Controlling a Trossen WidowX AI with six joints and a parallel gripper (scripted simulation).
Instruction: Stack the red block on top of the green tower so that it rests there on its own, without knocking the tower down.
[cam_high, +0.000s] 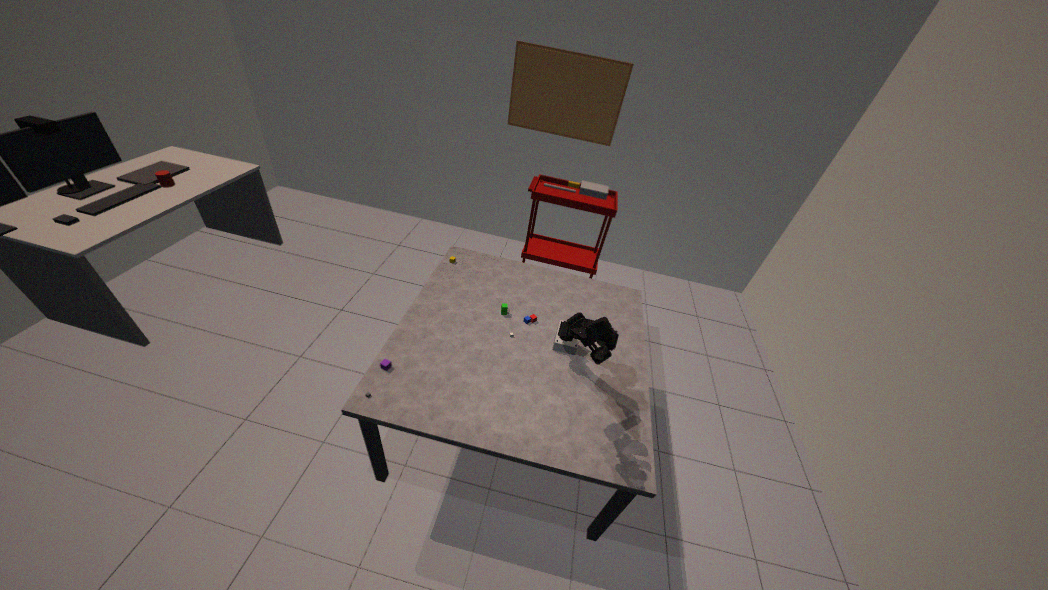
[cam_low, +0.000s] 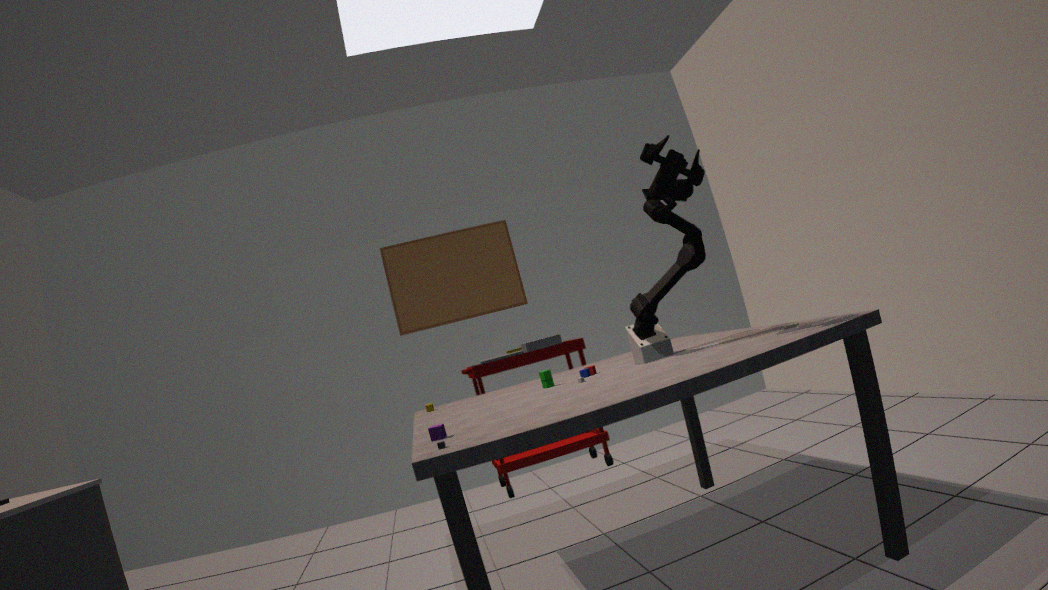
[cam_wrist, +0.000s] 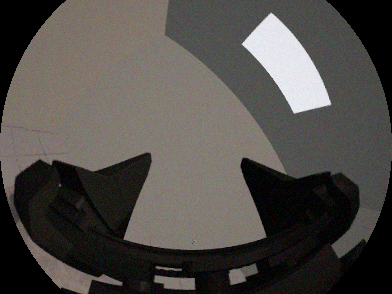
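Note:
The red block (cam_high: 533, 318) (cam_low: 591, 370) lies on the table (cam_high: 469, 395), next to a blue block (cam_high: 527, 320) (cam_low: 583, 373); they look close together or touching. The green tower (cam_high: 504, 309) (cam_low: 546, 378) stands upright a short way to their left, with nothing on top. My gripper (cam_low: 682, 144) (cam_wrist: 197, 160) is open and empty, raised high above the arm's base, with its fingers pointing upward, far from the blocks. The wrist view shows only walls, ceiling and some floor beyond the fingers, no block.
A small white cube (cam_high: 511, 334) (cam_low: 581, 380) lies in front of the tower and the blue block. A purple block (cam_high: 385, 364) (cam_low: 437, 432) and a small dark cube (cam_high: 368, 395) (cam_low: 440, 444) lie near the left edge. A yellow block (cam_high: 452, 259) (cam_low: 429, 407) lies at the back left corner.

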